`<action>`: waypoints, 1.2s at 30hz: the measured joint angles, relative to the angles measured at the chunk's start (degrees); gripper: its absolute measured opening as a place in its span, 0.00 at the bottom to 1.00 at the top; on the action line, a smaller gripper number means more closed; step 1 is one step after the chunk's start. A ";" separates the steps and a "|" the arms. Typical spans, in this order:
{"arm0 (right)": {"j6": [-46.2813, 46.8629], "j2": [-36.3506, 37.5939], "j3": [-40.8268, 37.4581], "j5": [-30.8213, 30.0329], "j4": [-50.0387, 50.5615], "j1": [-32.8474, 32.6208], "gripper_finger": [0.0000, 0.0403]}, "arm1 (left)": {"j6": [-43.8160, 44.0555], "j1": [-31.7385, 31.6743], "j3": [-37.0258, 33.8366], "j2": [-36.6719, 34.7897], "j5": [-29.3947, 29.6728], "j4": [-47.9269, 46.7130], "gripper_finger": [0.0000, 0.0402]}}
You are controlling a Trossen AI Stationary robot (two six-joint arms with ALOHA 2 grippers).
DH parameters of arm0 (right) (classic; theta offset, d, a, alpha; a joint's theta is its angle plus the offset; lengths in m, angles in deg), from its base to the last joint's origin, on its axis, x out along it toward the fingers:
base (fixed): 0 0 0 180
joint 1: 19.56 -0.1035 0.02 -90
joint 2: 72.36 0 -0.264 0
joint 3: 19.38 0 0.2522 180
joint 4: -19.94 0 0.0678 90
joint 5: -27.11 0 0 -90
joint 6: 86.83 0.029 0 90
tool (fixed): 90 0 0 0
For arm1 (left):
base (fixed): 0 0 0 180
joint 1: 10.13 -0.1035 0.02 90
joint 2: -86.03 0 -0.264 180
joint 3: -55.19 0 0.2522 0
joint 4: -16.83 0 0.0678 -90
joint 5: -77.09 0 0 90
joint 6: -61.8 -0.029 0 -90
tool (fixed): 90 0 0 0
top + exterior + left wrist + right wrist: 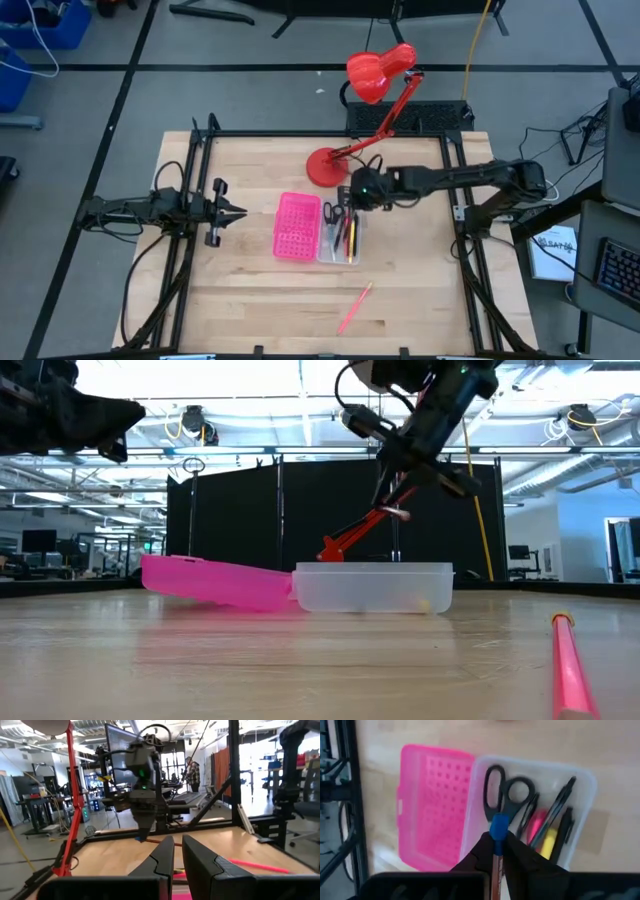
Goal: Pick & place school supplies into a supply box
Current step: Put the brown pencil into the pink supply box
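Grey floor [250, 60], black curtain [330, 520], bright ceiling lights [250, 375].

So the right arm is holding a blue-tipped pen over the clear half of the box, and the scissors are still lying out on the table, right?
Not quite. The right gripper does hold the blue-tipped pen above the clear half of the box, but the scissors already lie inside that half, as the right wrist view shows. Only a pink pen lies out on the table.

Blue-capped pen [498, 845]: lower shaft hidden between right gripper [501, 851] fingers. Pink pen [571, 660] cut off by frame edge (low view).
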 joint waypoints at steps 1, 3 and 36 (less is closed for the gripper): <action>-0.83 -0.06 0.04 0.13 0.10 0.85 0.04 | -0.73 0.00 0.00 0.02 0.01 -0.21 0.12; -1.76 -0.13 0.04 0.06 0.61 2.10 0.04 | -1.94 0.00 0.00 0.02 0.05 -0.58 0.12; -2.34 -11.87 0.04 -0.60 -1.43 1.31 0.04 | -0.78 0.01 0.00 0.00 -0.03 -2.12 0.12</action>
